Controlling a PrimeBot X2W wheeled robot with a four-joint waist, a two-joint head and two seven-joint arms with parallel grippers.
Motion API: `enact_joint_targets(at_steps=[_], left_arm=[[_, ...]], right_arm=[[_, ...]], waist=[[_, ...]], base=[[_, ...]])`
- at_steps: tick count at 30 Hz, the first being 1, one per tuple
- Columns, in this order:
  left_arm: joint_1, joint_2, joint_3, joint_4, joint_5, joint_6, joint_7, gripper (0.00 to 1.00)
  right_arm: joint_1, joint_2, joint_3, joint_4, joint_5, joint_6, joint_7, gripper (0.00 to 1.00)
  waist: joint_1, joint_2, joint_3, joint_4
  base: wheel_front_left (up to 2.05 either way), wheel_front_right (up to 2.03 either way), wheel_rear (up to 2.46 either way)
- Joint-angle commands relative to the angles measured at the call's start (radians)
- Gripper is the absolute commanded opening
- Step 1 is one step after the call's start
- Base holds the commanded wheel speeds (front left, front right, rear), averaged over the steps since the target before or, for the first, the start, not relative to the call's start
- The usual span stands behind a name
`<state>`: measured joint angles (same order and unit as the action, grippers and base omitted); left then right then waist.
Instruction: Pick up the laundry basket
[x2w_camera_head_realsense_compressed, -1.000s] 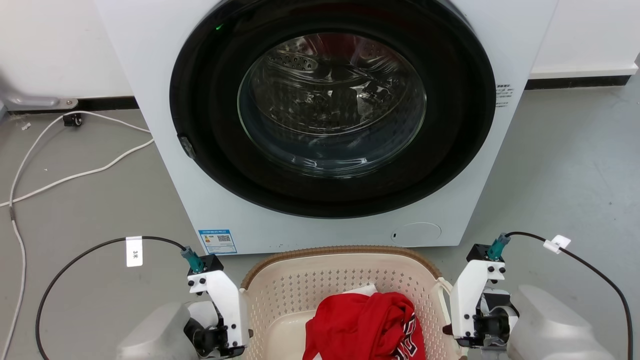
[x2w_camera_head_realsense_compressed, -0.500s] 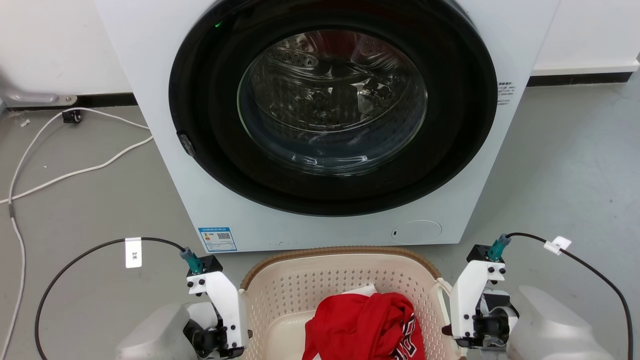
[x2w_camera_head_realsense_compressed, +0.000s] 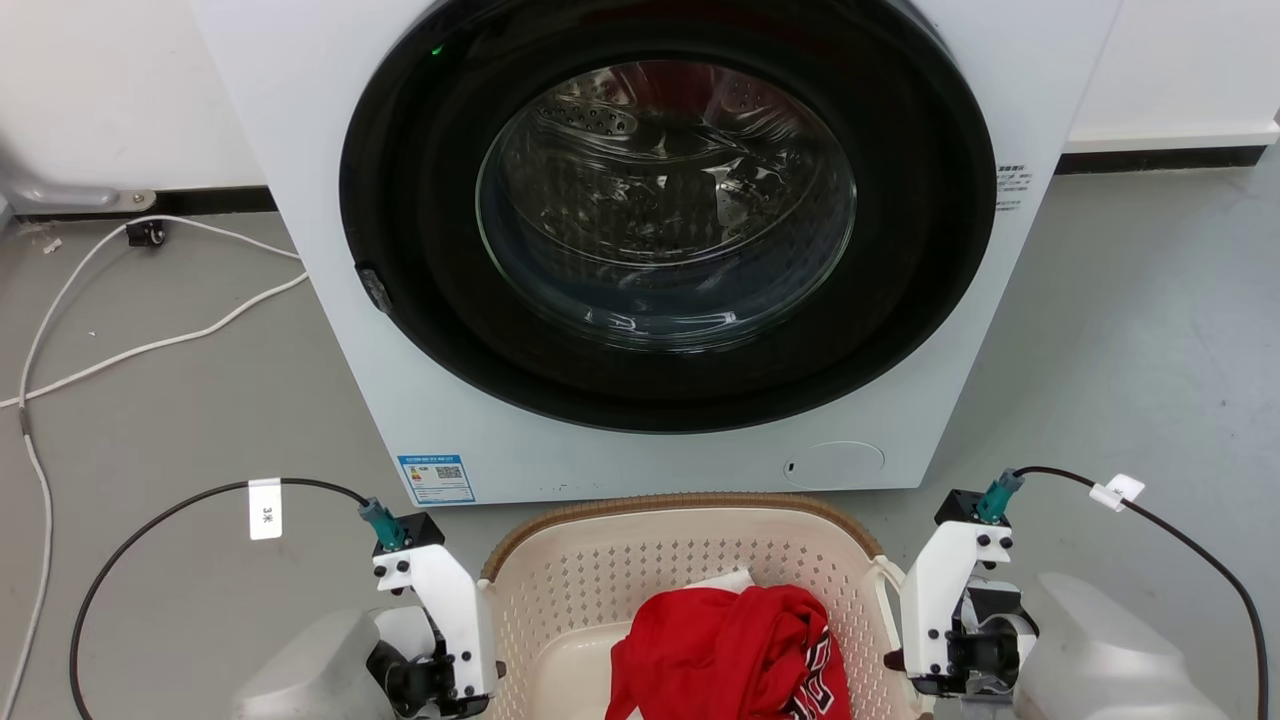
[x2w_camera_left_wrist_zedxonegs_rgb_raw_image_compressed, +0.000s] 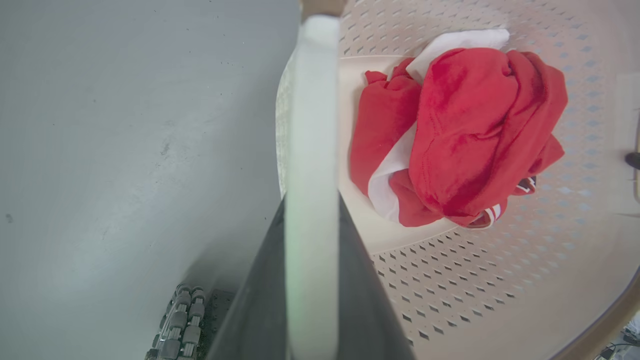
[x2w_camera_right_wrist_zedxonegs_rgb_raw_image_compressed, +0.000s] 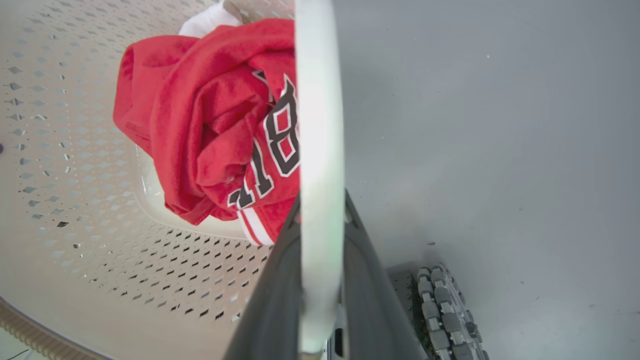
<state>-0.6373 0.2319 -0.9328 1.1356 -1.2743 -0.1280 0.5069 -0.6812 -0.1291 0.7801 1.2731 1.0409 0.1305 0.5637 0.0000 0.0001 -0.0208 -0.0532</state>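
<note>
The laundry basket (x2w_camera_head_realsense_compressed: 600, 590) is cream-white with perforated sides and a brown woven-look rim (x2w_camera_head_realsense_compressed: 680, 500). It sits at the bottom centre of the head view, just in front of the washing machine. My left gripper (x2w_camera_left_wrist_zedxonegs_rgb_raw_image_compressed: 311, 205) is shut on the basket's white left handle (x2w_camera_left_wrist_zedxonegs_rgb_raw_image_compressed: 312, 125), which runs between its dark fingers. At the other side, my right gripper (x2w_camera_right_wrist_zedxonegs_rgb_raw_image_compressed: 320, 200) is shut on the white right handle (x2w_camera_right_wrist_zedxonegs_rgb_raw_image_compressed: 318, 115). Both wrists flank the basket in the head view. Whether the basket rests on the floor I cannot tell.
A red jersey (x2w_camera_head_realsense_compressed: 730, 650) with white trim lies in the basket. The washing machine (x2w_camera_head_realsense_compressed: 480, 440), its round door closed, stands close behind. White cables (x2w_camera_head_realsense_compressed: 150, 350) trail on the grey floor at the left. Black cables loop from both wrists.
The head view has shifted very slightly. Both grippers stay on the handles, and the basket has not visibly moved.
</note>
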Motion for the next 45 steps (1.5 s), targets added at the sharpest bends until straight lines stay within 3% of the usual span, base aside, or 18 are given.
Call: enact_joint_targets(at_steps=[1,45], left_arm=[[0.000,0.000,-0.002,0.002,-0.006,-0.004,-0.001,0.00],[-0.010,-0.001,-0.041,0.007,-0.050,-0.005,-0.022,0.00]], right_arm=[[-0.002,-0.004,0.000,0.001,0.010,0.000,-0.007,0.00],[0.008,-0.001,0.009,0.009,0.046,0.001,-0.021,0.00]], waist=[[0.0000,-0.0001,0.000,0.000],[0.0000,-0.0001,0.010,0.003]], base=[[0.00,0.00,0.00],[0.00,0.00,0.00]])
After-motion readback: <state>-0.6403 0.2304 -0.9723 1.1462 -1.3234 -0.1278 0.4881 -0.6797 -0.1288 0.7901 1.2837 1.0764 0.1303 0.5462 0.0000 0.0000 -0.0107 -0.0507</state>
